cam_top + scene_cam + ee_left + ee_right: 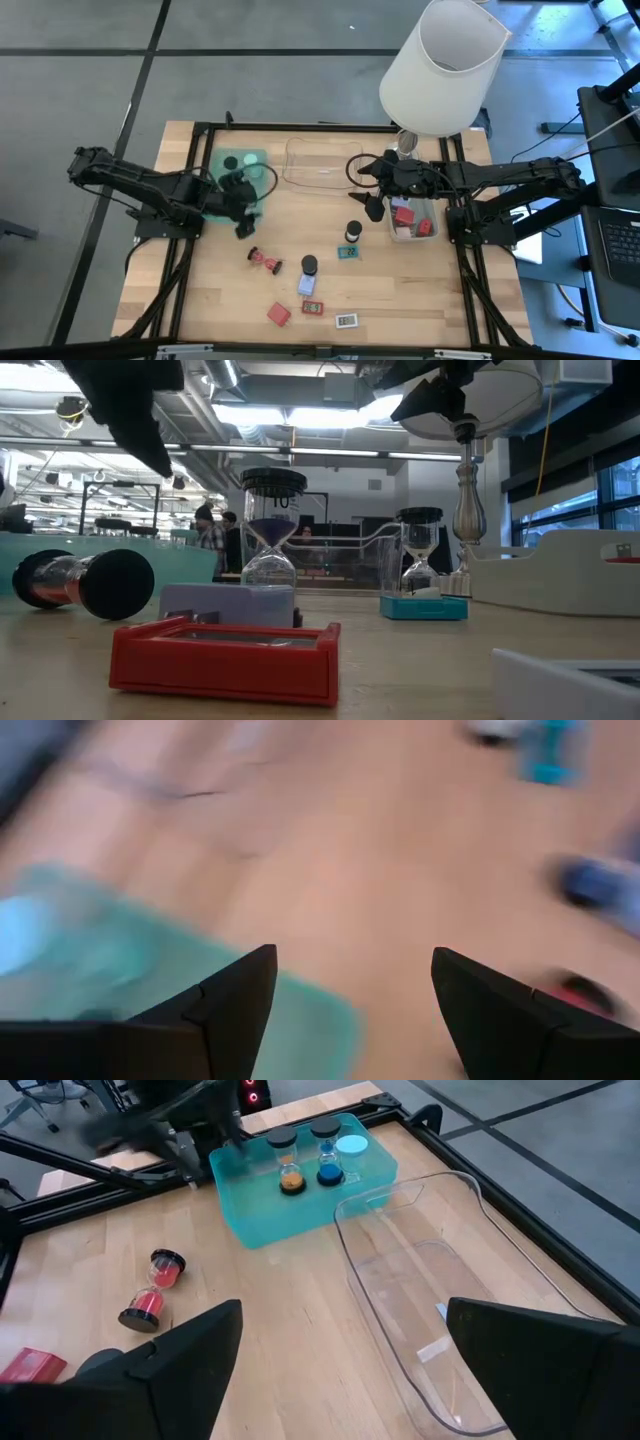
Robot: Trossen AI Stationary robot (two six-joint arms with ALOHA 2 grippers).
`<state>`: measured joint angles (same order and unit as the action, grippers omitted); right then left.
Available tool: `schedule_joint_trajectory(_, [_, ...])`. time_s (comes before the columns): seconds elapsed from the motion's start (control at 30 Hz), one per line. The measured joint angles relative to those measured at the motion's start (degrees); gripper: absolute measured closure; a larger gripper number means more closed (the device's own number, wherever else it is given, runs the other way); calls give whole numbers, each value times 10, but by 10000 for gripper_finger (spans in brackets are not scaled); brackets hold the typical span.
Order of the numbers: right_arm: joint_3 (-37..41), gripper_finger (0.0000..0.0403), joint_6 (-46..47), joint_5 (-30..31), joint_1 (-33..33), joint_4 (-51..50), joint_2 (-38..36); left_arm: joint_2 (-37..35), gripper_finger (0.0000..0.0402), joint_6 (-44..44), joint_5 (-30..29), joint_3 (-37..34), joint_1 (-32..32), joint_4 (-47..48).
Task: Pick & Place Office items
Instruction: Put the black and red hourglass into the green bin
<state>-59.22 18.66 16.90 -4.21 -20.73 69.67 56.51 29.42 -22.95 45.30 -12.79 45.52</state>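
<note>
Office items on the wood: small hourglass timers and flat blocks are scattered over the near half of the table [200,300].
Red hourglass [264,260]: lies on its side, black end caps, near the left gripper and towards the table's front edge from it; also seen in the right wrist view [152,1291].
Black-capped hourglasses: one [309,265] stands near the middle, another [352,232] stands just in front of the right gripper.
Flat pieces: a teal one [347,252], a pale blue one [307,285], a red block [278,314], a red labelled one [314,308] and a white labelled one [346,321].
Green tray [243,172]: holds an orange-sand hourglass [290,1168], a blue-sand hourglass [329,1162] and a pale blue disc [351,1146].
Grey tray [412,222]: red and white pieces [404,215] lie inside.
Clear tray [318,163]: between the green and grey trays.
Left gripper [242,222]: at the green tray's near edge, above the wood, fingers [235,1010] partly open, nothing between them.
Right gripper [374,208]: beside the grey tray's left wall, fingers [190,1360] wide apart and empty.
Lamp [440,65]: white shade over the far right corner.
</note>
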Motion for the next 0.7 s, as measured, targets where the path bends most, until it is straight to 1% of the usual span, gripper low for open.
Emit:
schedule_joint_trajectory(0.13, [0,49,5,0,0,-2,0,0,137,-37,82,-8,-42,-63])
schedule_joint_trajectory(0.23, [0,49,6,0,0,-3,0,1,137,-32,118,-31,-77,-114])
schedule_joint_trajectory(0.33, [0,49,6,0,0,-3,0,14,137,-28,121,-52,-110,-149])
schedule_joint_trajectory(0.53, [0,49,6,0,0,-3,0,57,137,-54,107,-75,-157,-155])
schedule_joint_trajectory(0.63, [0,49,17,0,0,-3,0,88,137,-92,106,-76,-174,-154])
schedule_joint_trajectory(0.7, [0,49,19,0,0,-3,0,110,137,-132,106,-76,-183,-154])
